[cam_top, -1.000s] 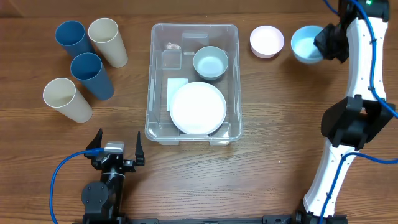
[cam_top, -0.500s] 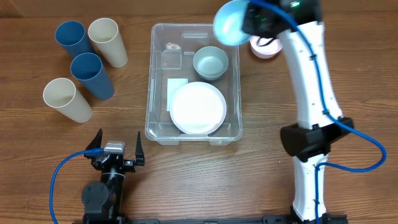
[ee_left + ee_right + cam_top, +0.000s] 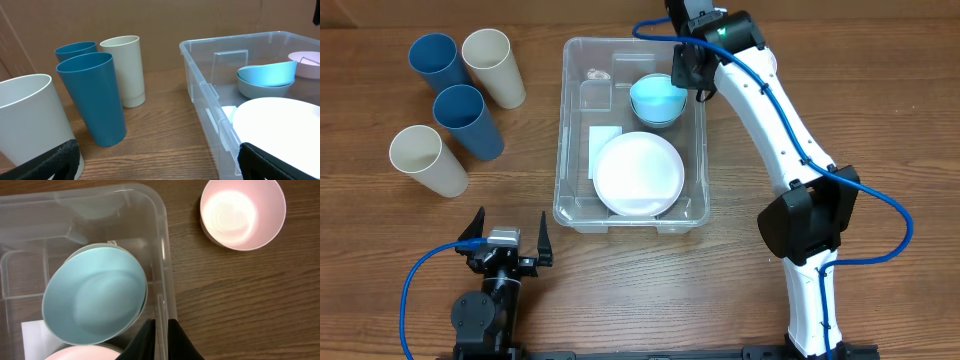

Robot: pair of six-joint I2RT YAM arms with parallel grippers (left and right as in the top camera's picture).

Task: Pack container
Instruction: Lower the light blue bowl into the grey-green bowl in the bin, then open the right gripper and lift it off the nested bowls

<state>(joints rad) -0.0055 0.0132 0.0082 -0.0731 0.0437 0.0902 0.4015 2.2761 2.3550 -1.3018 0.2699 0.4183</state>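
Partly packed: the clear container point(image 3: 563, 130) in the middle of the bench point(image 3: 650, 290) holds a white plate point(image 3: 638, 173) and a light-blue bowl point(image 3: 655, 97) nested in a grey bowl point(image 3: 262, 90) — right hand point(image 3: 161, 325) all but closed on nothing at its wall, left hand point(image 3: 510, 214) gaping — with the pink bowl point(image 3: 242, 212) and four cups point(image 3: 458, 118) left to pack.

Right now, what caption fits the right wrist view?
Light blue bowl resting in the grey bowl inside the clear container; pink bowl outside.
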